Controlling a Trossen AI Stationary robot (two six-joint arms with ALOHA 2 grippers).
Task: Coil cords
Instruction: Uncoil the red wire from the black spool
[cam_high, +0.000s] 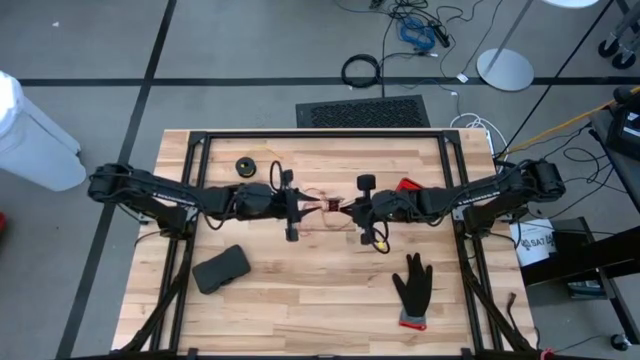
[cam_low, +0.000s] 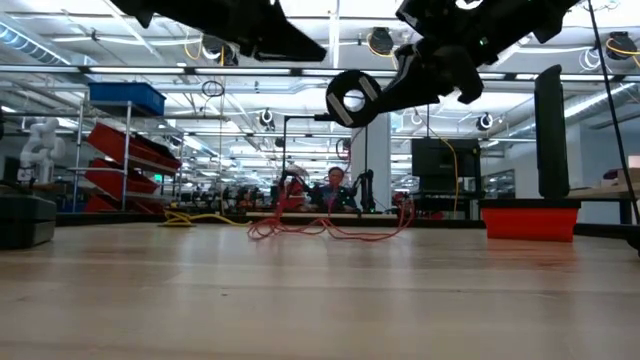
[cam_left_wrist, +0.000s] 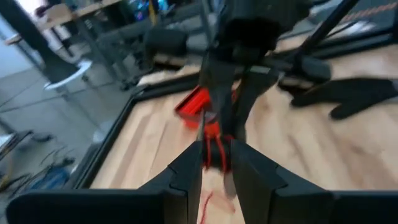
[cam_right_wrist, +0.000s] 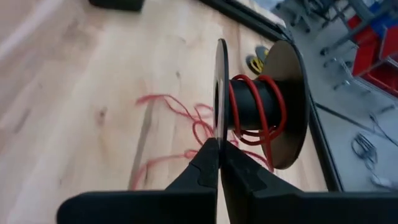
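**Red cord going onto the spool, mid-bench**

Our right hand (cam_right_wrist: 219, 155) is pinched fully closed on the rim of 1 flange of the black spool (cam_right_wrist: 258, 102), held above the bench (cam_high: 320, 290) near its middle. We judge the rim grip is chosen to leave the core free; a few turns of the red cord (cam_right_wrist: 186, 124) already sit on it.

Our left hand (cam_left_wrist: 217, 163) faces it, just beside. Its 2 fingers stand a narrow way apart with nothing between them.

Most of the red cord lies loose in tangled loops on the bench below the 2 hands. The yellow-tan cord's spool (cam_high: 245, 165) waits near the bench's far left side. A black glove (cam_high: 411, 288) lies well apart, toward the near edge.
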